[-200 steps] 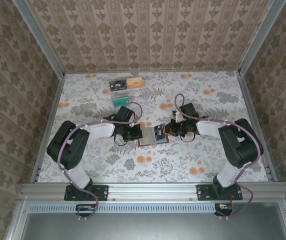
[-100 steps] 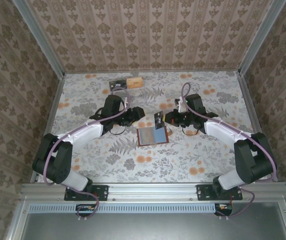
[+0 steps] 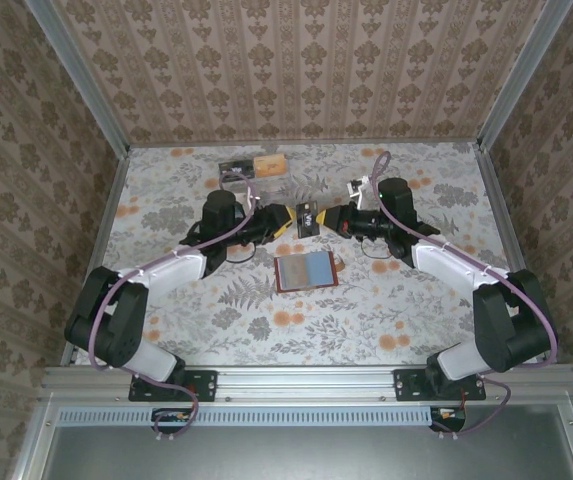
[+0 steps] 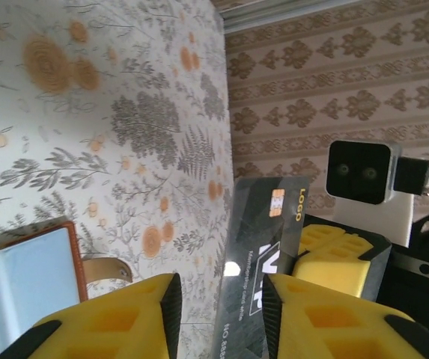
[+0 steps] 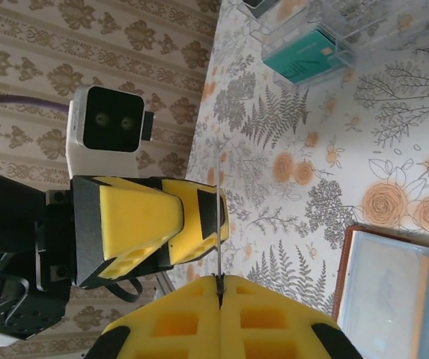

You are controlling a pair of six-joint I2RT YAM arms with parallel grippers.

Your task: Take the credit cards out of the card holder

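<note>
The card holder (image 3: 306,271) lies open on the table, reddish-brown with grey-blue pockets, and shows at the left edge of the left wrist view (image 4: 19,277) and at the lower right of the right wrist view (image 5: 394,299). Behind it, above the table, my right gripper (image 3: 334,218) is shut on one end of a black credit card (image 3: 309,217), gripped edge-on (image 5: 218,283). My left gripper (image 3: 286,222) is open around the card's other end (image 4: 218,299). That card (image 4: 266,247) stands close to one finger, with a gap to the other. A teal credit card (image 5: 304,60) lies in a clear tray.
A clear plastic tray (image 3: 251,165) at the back left holds an orange card (image 3: 269,162) and a dark one beside it. The holder's strap (image 4: 102,267) sticks out over the floral tabletop. Patterned walls close in the back and both sides.
The right gripper drew the black card out of the holder and carried it up and back. The left gripper left the holder, opened and came round the card's free end.
</note>
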